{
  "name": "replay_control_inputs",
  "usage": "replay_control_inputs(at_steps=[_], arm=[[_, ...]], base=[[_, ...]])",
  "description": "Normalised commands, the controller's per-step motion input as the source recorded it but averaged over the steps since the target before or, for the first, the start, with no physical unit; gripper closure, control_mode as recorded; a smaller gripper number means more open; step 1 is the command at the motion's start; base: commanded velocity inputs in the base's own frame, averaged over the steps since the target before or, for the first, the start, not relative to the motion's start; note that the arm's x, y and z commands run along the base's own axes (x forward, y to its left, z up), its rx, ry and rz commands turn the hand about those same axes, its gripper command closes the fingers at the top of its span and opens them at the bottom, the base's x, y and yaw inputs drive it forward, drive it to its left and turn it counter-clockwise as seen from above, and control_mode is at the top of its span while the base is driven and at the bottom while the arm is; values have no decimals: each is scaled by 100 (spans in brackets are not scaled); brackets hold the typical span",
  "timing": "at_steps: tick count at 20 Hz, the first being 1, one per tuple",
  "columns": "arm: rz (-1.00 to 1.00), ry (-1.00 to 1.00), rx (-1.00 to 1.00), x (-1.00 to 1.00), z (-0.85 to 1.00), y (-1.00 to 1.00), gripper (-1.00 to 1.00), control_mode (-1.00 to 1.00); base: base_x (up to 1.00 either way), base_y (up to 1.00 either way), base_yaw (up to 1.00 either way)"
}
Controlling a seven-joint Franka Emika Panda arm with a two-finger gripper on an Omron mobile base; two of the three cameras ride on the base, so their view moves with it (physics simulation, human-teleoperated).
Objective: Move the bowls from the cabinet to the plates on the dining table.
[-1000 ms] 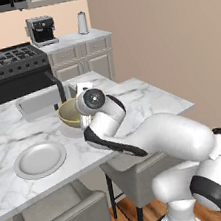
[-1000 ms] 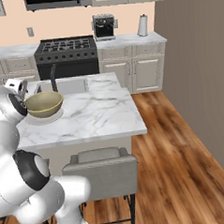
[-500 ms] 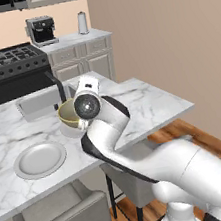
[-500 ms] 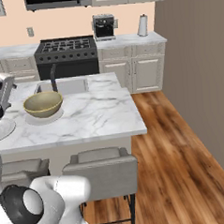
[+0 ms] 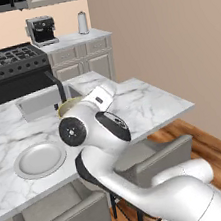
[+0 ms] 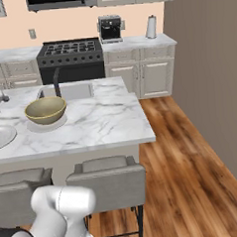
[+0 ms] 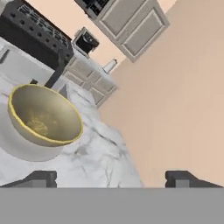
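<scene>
Since the bowl now sits on a plate, with the arm apart from it, these lines cover its place and handling.
Bowl: the olive ceramic bowl [image 6: 45, 110] stands upright on the marble tabletop [image 6: 106, 121], near the sink [image 6: 71, 91] and dark faucet [image 6: 56, 79]; in the hand view it rests on a pale plate [image 7: 17, 148].
Second plate: another grey-white plate [image 5: 39, 159] lies bare, well apart from the bowl.
Gripper: the gripper [image 7: 111, 178] is spread wide with nothing between its tips, near the bowl but not touching.
Handling: likely stiff, smooth-glazed, breakable if dropped, moderately light.
Hold: the rim wall looks best, one finger inside and one outside.
</scene>
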Motion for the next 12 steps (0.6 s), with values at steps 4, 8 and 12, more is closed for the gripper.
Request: replay_control_inputs(at_steps=[4, 8, 12], arm=[[-41, -20, 73, -65, 34, -4, -100, -100], [-31, -14, 88, -66, 15, -32, -100, -100], [-16, -7, 79, -53, -1, -84, -100, -100]], base=[[0, 0, 0], [0, 0, 0], [0, 0, 0]])
